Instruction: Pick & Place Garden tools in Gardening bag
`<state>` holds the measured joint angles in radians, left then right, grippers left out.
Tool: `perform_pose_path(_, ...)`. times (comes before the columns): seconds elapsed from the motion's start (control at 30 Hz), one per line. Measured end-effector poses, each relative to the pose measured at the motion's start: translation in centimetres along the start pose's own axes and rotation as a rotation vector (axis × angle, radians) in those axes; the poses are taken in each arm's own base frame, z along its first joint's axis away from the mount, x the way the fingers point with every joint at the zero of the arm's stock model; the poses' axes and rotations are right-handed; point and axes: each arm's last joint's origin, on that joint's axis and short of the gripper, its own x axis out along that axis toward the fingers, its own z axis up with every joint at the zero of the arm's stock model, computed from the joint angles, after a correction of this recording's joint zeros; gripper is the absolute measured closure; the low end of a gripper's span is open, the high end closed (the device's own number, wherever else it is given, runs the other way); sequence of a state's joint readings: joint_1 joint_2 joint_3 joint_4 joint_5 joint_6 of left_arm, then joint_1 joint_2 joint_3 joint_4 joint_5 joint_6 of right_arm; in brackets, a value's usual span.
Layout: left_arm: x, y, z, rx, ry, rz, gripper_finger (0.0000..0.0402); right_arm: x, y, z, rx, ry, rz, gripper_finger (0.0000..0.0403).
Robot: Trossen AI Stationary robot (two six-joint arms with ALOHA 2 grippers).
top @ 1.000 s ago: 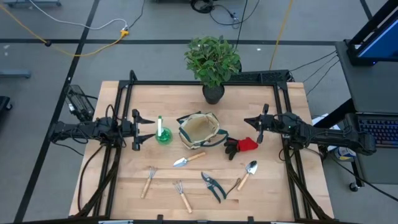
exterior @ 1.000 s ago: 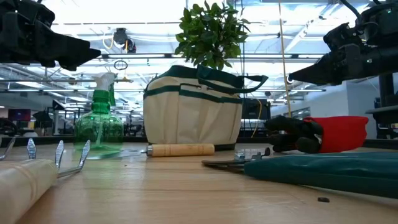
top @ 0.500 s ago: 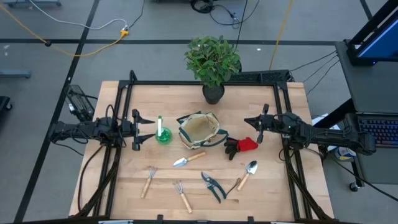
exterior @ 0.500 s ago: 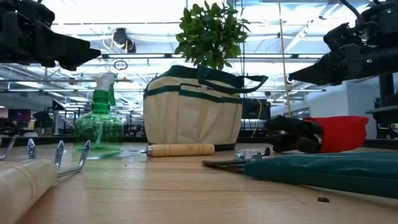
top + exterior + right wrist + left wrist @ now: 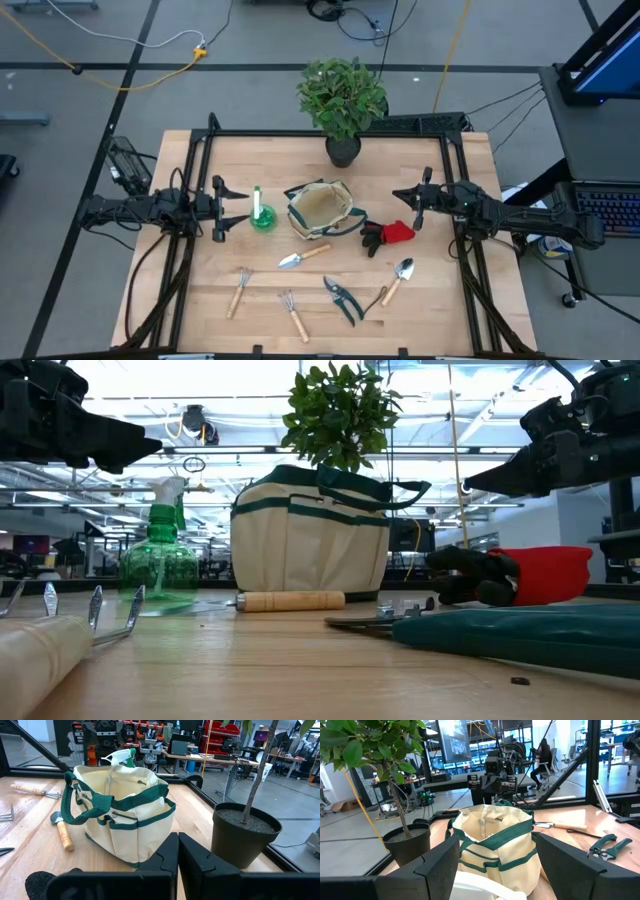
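So here's my setup: my left gripper (image 5: 240, 209) hangs over the left side of the table (image 5: 460, 310) with its fingers spread wide and nothing in them, just beside the green spray bottle (image 5: 262, 217). My right gripper (image 5: 400, 197) sits over the right side, fingers pinched together on nothing, just above the red-black gloves (image 5: 388, 234).

The gardening bag (image 5: 320, 209) stands upright in the middle of the table, mouth open, between both my claws. A trowel (image 5: 303, 257) lies right by the bag's front side, its wooden handle nearly touching it.

Everything else is strung out along the front edge: a rake (image 5: 240, 289) toward the left, a small fork (image 5: 293, 313) next to it, the pruners (image 5: 343, 299) near the middle, and a second trowel (image 5: 397, 279) to their right. The potted plant (image 5: 342, 101) is at the back edge.
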<state>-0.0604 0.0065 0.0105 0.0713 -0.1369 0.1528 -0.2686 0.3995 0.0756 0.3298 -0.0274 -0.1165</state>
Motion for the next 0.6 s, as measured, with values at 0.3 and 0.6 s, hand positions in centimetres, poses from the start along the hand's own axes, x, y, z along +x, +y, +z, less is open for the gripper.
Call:
perform_pose_path(0.3,0.0,0.01,0.08,0.028,-0.008,0.002,0.0133,0.0,0.03,0.0,0.051,0.0,0.006,0.0403)
perform_pose_path(0.6,0.0,0.04,0.23,0.045,-0.023,0.004,0.0133,-0.03,-0.06,0.8,0.353,-0.083,0.004,0.0403)
